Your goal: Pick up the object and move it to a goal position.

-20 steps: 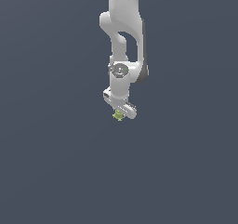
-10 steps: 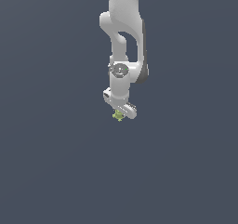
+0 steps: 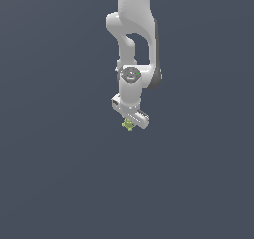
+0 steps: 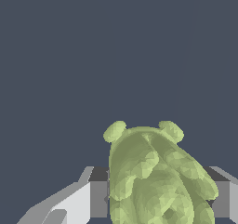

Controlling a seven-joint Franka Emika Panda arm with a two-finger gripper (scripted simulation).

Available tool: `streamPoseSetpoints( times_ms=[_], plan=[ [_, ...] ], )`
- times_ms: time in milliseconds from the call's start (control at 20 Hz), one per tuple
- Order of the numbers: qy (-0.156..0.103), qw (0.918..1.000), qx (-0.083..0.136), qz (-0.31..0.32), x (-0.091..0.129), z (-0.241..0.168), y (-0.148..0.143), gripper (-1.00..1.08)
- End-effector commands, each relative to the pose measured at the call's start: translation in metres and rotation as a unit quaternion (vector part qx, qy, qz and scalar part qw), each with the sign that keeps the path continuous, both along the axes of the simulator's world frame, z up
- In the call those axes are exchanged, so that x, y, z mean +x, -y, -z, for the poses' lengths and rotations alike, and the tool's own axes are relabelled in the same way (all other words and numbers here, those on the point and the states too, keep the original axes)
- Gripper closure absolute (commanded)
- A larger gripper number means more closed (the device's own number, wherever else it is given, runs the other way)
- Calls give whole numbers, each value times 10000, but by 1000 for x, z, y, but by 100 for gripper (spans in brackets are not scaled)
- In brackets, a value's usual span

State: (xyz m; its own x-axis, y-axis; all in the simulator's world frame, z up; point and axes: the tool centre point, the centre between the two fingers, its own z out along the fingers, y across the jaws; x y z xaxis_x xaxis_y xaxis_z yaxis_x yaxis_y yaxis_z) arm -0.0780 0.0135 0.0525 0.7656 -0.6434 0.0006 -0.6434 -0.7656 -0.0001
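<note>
**Object in the gripper, carry to goal under way**

Exterior view: the white arm (image 3: 133, 39) comes down from the top of the frame and ends in the gripper (image 3: 131, 122), near the middle of the view. The object (image 3: 128, 125) shows as a tiny yellow-green speck at the gripper's tip, toward the exterior view's left of it. Plain dark blue-grey all round. No counter edge, no shadow and no goal marker can be made out, so height above any surface cannot be judged.

Wrist view: the object (image 4: 153, 176) fills the space between the two fingers (image 4: 74, 202). Lumpy yellow-green body, two small rounded knobs sticking out at the end away from the camera. Dark pads sit against it on both sides with no gap visible. The gripper is closed on the object.

Judgement on step: the pick looks done. The object seems to hang in the grip, not rest on anything, which puts this in the carry phase.

Next move, as I read it: travel to the goal position with the grip held firm. The goal is not visible in either view, so direction and remaining distance cannot be told.

Risk: the body is knobbly and rounded, so pad contact may be partial. It could twist or slip under a sharp move. Smooth motion is advisable.
</note>
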Motion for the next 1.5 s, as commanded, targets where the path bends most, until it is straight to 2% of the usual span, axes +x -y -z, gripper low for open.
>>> streamPoseSetpoints(
  times_ms=[0, 950, 1450],
  plan=[
    [3, 10000, 0, -2, 9, -7, -6, 108],
    [-1, 10000, -3, -1, 115, -78, -77, 108],
    [-2, 10000, 0, -2, 148, -99, -98, 108]
  ],
)
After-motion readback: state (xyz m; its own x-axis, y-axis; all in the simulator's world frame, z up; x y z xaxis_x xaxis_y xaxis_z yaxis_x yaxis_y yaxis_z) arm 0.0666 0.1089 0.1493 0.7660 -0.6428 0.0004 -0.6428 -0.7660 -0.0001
